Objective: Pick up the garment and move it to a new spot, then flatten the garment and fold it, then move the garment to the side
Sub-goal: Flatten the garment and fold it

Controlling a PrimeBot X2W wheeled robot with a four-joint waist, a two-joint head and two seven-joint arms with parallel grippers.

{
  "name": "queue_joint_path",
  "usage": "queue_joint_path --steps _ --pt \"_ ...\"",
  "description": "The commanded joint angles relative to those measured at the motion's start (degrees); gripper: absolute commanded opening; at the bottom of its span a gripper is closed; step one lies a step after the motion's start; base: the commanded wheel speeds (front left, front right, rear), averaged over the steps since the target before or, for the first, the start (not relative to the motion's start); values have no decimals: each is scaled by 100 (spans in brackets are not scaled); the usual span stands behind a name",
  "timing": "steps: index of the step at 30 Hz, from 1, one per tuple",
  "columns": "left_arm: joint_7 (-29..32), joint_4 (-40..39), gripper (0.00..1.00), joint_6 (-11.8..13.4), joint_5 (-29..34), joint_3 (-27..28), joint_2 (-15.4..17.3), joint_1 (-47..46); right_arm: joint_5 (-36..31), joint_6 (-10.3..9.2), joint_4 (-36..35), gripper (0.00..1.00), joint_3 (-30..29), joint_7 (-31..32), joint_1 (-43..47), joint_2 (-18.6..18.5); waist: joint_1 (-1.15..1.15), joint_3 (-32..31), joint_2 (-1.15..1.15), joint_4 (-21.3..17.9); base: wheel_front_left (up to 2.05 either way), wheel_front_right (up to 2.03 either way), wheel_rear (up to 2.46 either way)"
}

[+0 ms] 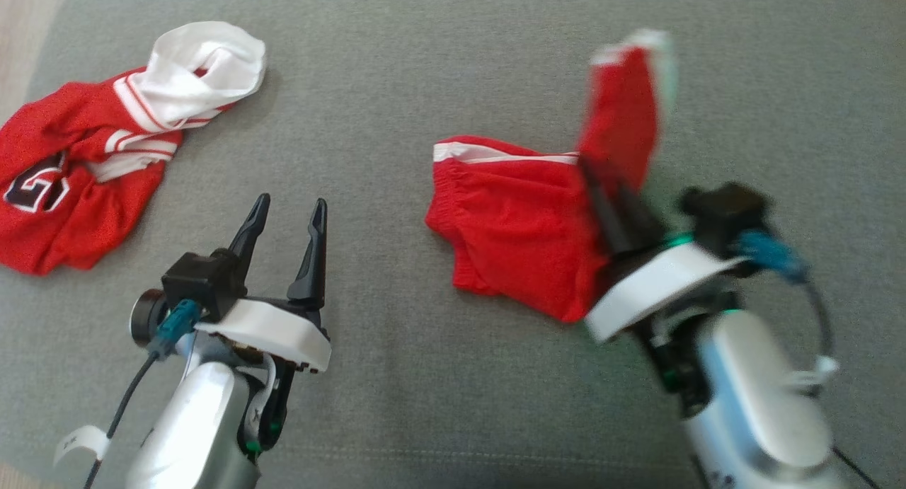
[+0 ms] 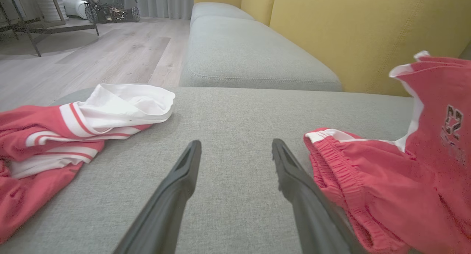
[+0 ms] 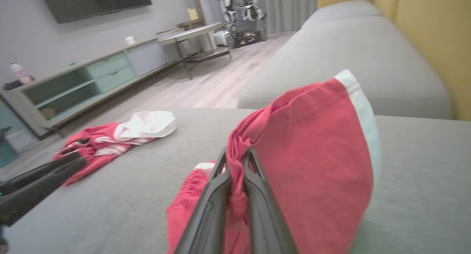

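Observation:
The garment is a pair of red shorts point(image 1: 517, 234) with white trim, lying on the grey sofa seat point(image 1: 425, 404) right of centre. My right gripper point(image 1: 591, 174) is shut on one edge of the shorts and holds a flap of them point(image 3: 312, 151) lifted above the seat; the rest still lies on the cushion. The right wrist view shows the cloth pinched between the dark fingers point(image 3: 220, 195). My left gripper point(image 1: 290, 206) hovers open and holds nothing over bare cushion left of the shorts point(image 2: 386, 173), its fingers point(image 2: 180, 180) spread wide.
A crumpled red and white jersey point(image 1: 78, 170) lies at the seat's far left, close to the cushion edge and the wooden floor point(image 2: 110, 48). A yellow backrest point(image 2: 349, 26) runs behind the seat. Bare cushion stretches between the two garments.

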Motion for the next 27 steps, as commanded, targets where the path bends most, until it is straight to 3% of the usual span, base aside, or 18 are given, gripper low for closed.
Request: queue_joint_path --steps 1,6,13,14,15,16,22,27 --pt "-8 -191 100 32 -14 169 126 -102 65 -5 -162 0 212 15 -114 -4 0 3 0 43 0 0 0" --pt "-34 -146 100 29 -61 155 80 -105 587 -5 405 0 1158 -90 -343 -4 0 43 0 188 0 0 0" --pt "-92 -68 100 37 -93 168 49 -113 790 -5 1193 0 1778 -222 -448 -4 0 135 0 236 0 0 0" --pt "-98 -61 100 36 -95 169 48 -115 790 -5 1240 18 1807 -251 -472 -4 0 141 0 225 0 0 0" --pt "-102 -53 100 31 -96 165 49 -119 779 -5 1273 42 1846 -291 -503 -4 0 146 0 213 0 0 0" --pt "-105 -44 100 28 -78 155 62 -130 780 -5 1281 100 1899 -347 -534 -4 0 152 0 198 0 0 0" --pt "-125 -4 100 45 -69 169 84 -180 771 -5 1079 100 2057 -762 -679 -4 0 139 0 111 0 0 0" --pt "-134 11 100 73 -71 188 133 -135 629 -5 906 100 1640 -1000 -615 -4 0 33 0 24 0 0 0"
